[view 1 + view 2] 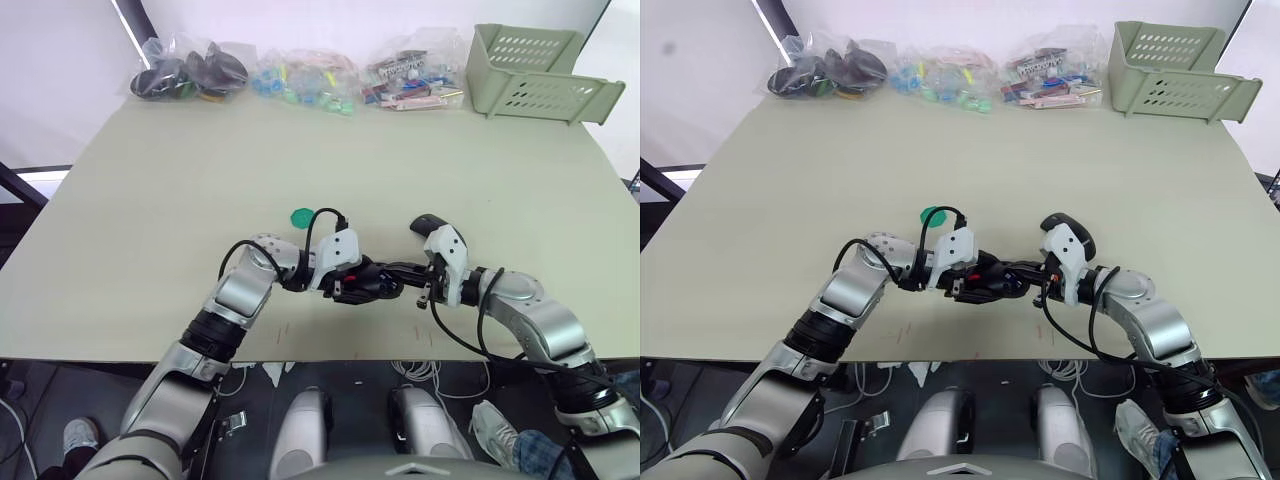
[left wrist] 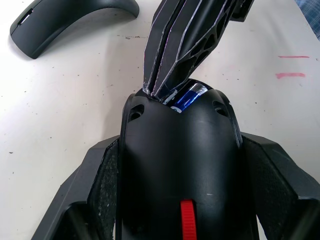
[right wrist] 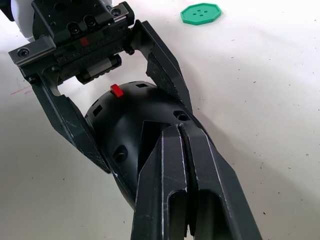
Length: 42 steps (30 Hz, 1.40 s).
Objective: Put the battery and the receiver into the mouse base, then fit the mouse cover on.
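My left gripper (image 1: pixel 380 282) is shut on the mouse base (image 2: pixel 180 165), a black oval shell with a small red tab, held just above the table near its front edge. The battery (image 2: pixel 187 96) shows as a blue glint in the base's recess. My right gripper (image 3: pixel 178 126) comes in from the right with its fingers shut together, their tips against the base at the battery. The mouse cover (image 1: pixel 428 224), glossy and domed, lies on the table just behind the right wrist. The receiver is hidden.
A flat green disc (image 1: pixel 302 216) lies on the table (image 1: pixel 150 200) behind the left gripper. Clear bags of small parts (image 1: pixel 300 78) line the far edge, and a pale green basket (image 1: pixel 530 62) stands at the back right. The table's front edge is close under both arms.
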Tool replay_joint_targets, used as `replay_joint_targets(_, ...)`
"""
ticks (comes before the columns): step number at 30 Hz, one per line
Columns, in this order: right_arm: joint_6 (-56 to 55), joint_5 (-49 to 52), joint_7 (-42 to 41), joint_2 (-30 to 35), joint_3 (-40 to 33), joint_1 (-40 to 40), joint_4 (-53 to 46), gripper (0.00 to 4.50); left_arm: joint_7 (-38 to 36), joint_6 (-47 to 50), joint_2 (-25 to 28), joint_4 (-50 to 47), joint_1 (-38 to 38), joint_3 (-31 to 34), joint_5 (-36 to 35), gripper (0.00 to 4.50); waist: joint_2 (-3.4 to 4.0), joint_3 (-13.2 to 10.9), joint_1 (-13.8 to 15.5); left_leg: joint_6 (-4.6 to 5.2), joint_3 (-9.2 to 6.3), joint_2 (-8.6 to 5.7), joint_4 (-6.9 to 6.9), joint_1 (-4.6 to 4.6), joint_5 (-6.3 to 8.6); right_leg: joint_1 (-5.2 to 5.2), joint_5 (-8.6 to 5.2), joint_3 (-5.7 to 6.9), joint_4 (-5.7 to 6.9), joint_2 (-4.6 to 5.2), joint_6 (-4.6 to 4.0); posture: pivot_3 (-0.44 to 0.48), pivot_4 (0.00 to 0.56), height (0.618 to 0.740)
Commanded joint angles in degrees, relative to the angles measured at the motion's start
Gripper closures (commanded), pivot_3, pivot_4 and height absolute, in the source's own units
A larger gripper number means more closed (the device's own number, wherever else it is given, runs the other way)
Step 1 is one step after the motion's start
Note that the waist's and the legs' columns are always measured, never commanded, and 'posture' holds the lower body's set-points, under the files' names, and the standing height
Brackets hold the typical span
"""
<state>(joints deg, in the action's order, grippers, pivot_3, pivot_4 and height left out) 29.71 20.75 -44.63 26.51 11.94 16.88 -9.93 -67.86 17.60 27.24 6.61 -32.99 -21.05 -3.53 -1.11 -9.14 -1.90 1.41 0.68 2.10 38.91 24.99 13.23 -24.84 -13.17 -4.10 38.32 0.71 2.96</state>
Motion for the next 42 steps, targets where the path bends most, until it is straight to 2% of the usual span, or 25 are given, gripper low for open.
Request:
replay_joint_targets(1,-0.58,-1.24,-0.11,-0.01,0.16,-1.16,1.71,4.49,0.37,-0.05,0.10,0.02,-0.59,0.04,0.13,1.51,0.00,0.00,-0.03,0.00,0.01,0.00,-0.10,-0.23,0.00,0.21,-0.01,0.00,-0.10,0.00,0.00,0.000,0.150,0.740)
replay_joint_targets(13,-3.48,-4.04,-1.15,-0.72,2.52,-2.70,7.84,4.49,0.75,0.06,-0.13,0.22,-0.55,0.11,0.15,1.51,-0.02,0.04,-0.07,0.00,0.01,0.00,-0.26,-0.55,0.00,0.53,0.00,0.00,-0.28,0.00,0.01,0.000,0.150,0.740)
replay_joint_targets(17,-4.48,-4.87,-1.50,-1.30,3.45,-3.08,10.88,4.49,0.83,0.11,-0.06,0.18,-0.45,0.09,0.09,1.51,-0.04,0.07,-0.14,0.00,0.06,0.00,-0.56,-1.30,0.01,1.21,-0.12,-0.03,-0.48,0.01,0.09,0.000,0.150,0.740)
replay_joint_targets(28,-8.11,-7.28,-2.42,-2.30,4.73,-3.97,17.50,4.49,1.01,0.44,-0.07,0.36,-0.29,0.15,0.15,1.51,-0.27,0.55,-0.20,0.00,0.05,0.02,-0.58,-1.35,0.01,1.22,-0.15,-0.03,-0.47,0.00,0.11,0.000,0.150,0.740)
replay_joint_targets(33,-9.68,-5.78,-2.22,-3.14,2.24,-2.98,16.70,4.49,1.05,0.26,0.02,0.82,-0.11,0.20,0.22,1.51,-0.28,0.73,-0.26,-0.01,0.05,0.03,-0.59,-1.37,0.01,1.23,-0.17,-0.03,-0.47,0.00,0.07,0.000,0.150,0.740)
replay_joint_targets(36,-11.55,-1.94,-4.83,-3.21,-0.91,-2.15,12.96,4.49,1.11,-0.13,0.01,1.13,0.19,0.08,0.35,1.51,-0.27,0.72,-0.24,0.00,0.05,0.04,-0.59,-1.35,0.01,1.22,-0.20,-0.03,-0.46,0.00,0.02,0.000,0.150,0.740)
replay_joint_targets(42,-6.56,5.91,-7.81,-0.83,-6.22,-2.00,2.59,4.49,1.14,-0.73,0.07,1.83,0.27,0.02,0.44,1.51,-0.04,0.46,-0.12,-0.01,0.06,0.01,-0.59,-1.21,0.01,1.13,-0.08,-0.03,-0.48,0.04,-0.06,0.000,0.150,0.740)
